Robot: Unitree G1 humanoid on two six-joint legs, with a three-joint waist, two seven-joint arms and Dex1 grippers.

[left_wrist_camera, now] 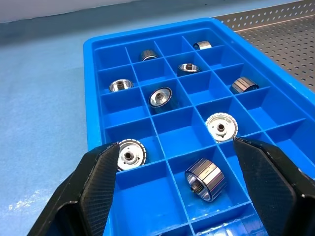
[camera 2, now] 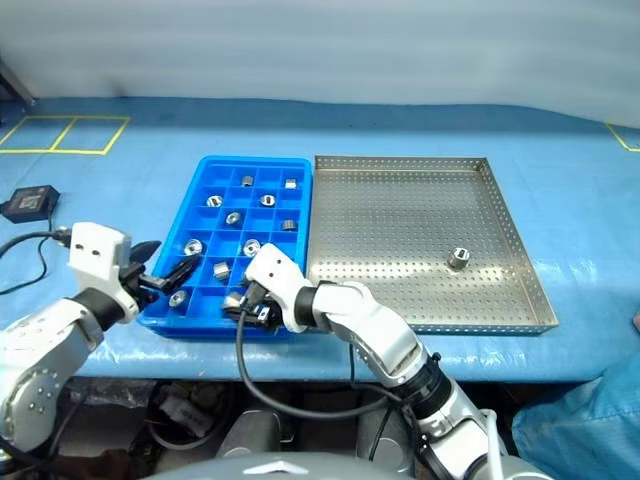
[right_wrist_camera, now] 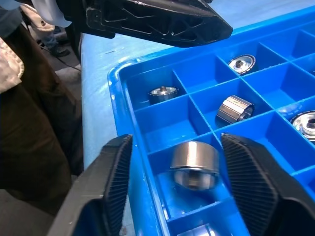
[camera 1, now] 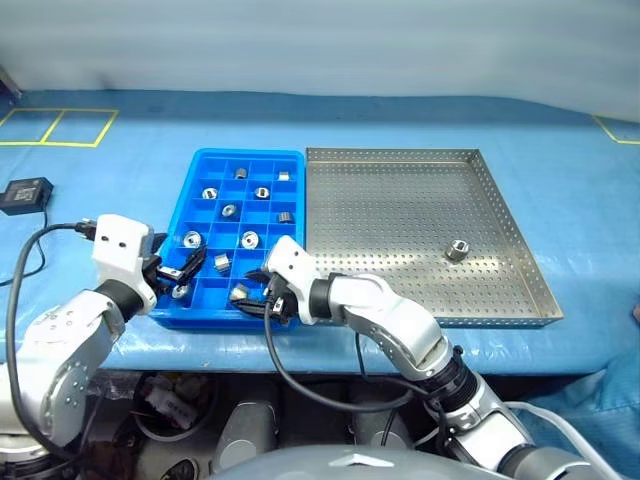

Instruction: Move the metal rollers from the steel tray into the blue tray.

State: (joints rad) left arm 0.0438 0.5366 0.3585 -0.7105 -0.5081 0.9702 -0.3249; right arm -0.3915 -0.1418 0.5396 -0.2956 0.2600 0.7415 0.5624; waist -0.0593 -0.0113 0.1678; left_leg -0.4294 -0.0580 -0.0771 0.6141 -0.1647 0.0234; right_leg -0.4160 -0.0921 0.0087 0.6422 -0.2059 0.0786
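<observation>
The blue tray (camera 1: 245,154) lies left of the steel tray (camera 1: 400,200), and several metal rollers (left_wrist_camera: 205,178) sit in its compartments. A single roller (camera 1: 457,250) rests on the steel tray's perforated floor toward its right side. My right gripper (right_wrist_camera: 177,147) is at the blue tray's near edge, open. A roller (right_wrist_camera: 194,164) sits in the compartment between its fingers with a gap to each pad. My left gripper (camera 1: 185,272) is open and holds nothing at the blue tray's near left corner, over two rollers in the front rows.
A black adapter box (camera 1: 25,193) with a cable lies on the blue table cover at the far left. Yellow tape lines (camera 1: 60,125) mark the back left. The two grippers are close together at the blue tray's near edge.
</observation>
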